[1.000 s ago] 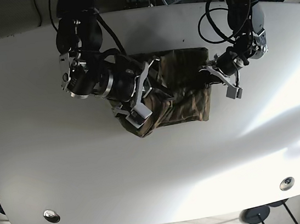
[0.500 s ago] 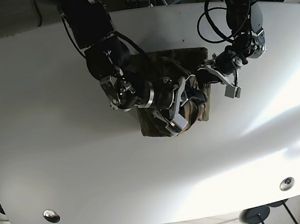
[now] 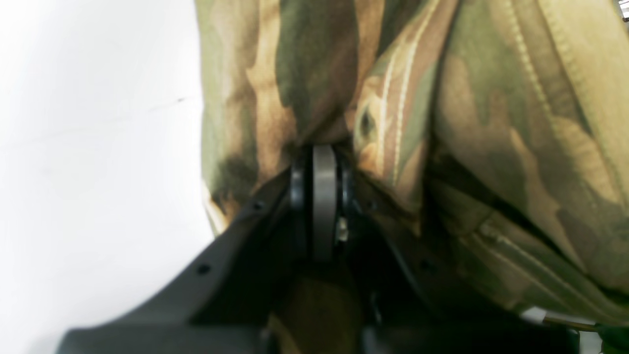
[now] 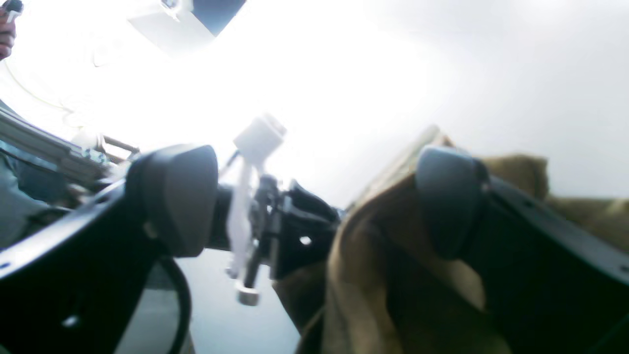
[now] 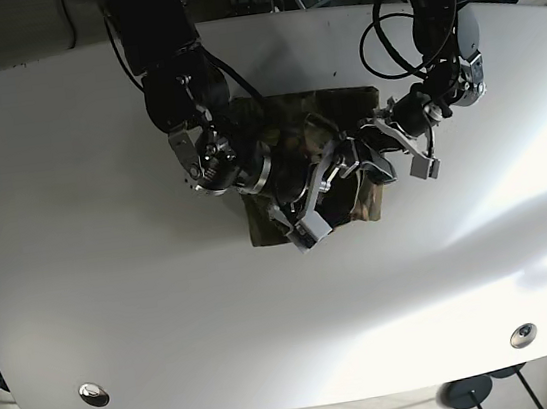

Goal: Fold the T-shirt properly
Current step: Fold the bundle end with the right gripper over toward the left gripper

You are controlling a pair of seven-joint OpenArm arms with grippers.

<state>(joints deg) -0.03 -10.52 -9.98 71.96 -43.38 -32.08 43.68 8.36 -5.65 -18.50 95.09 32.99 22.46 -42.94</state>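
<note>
The camouflage T-shirt lies bunched in a narrow folded bundle at the middle of the white table. My left gripper is at the shirt's right edge. In the left wrist view its fingers are pressed together on a pinch of the camouflage fabric. My right gripper lies across the top of the bundle. In the right wrist view it is open, with a fold of cloth draped against one finger and nothing between the pads.
Black cables hang behind the left arm at the table's back edge. Two round metal fittings sit near the front corners. The table's front edge runs along the bottom of the base view.
My right arm swept to the right across the shirt, carrying its left side over, so the shirt is now a narrower bundle. The left gripper has hardly moved.
</note>
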